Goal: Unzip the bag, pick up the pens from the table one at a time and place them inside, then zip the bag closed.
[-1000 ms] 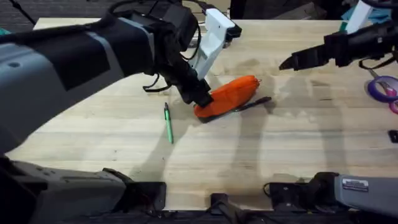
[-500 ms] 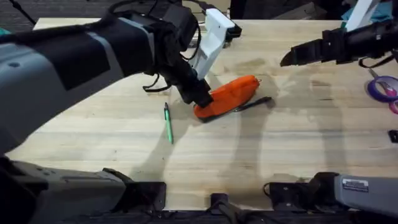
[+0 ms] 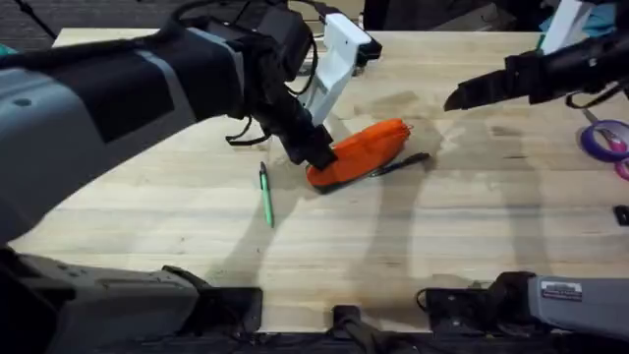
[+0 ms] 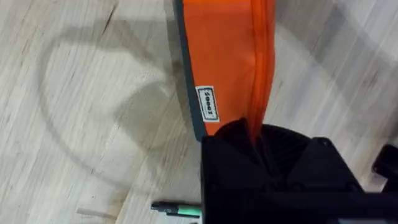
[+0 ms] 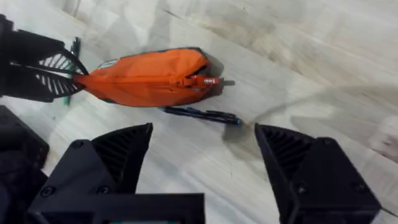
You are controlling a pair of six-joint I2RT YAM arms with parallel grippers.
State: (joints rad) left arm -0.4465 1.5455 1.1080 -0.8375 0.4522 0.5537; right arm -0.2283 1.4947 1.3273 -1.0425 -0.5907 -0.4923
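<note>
The orange bag (image 3: 362, 150) lies on the table (image 3: 462, 236) near the middle, its zipper shut and the pull (image 5: 211, 81) at the right end. My left gripper (image 3: 314, 154) is shut on the bag's left end, pinching the fabric (image 4: 250, 127) at the zipper seam. A green pen (image 3: 265, 194) lies left of the bag, also seen as the green pen (image 4: 177, 210) by the left fingers. A black pen (image 3: 398, 165) rests against the bag's front right side, and the black pen (image 5: 199, 114) lies just under it. My right gripper (image 3: 454, 98) hovers open to the upper right, its fingers (image 5: 118, 155) wide apart.
A white bracket on my left arm rises behind the bag, with a black cable (image 3: 241, 138) looping beside it. A purple tape roll (image 3: 604, 138) and a small dark item (image 3: 621, 214) sit at the right edge. Bare wood spreads across the front of the table.
The right gripper has barely moved. The left gripper, bag and pens have stayed put.
</note>
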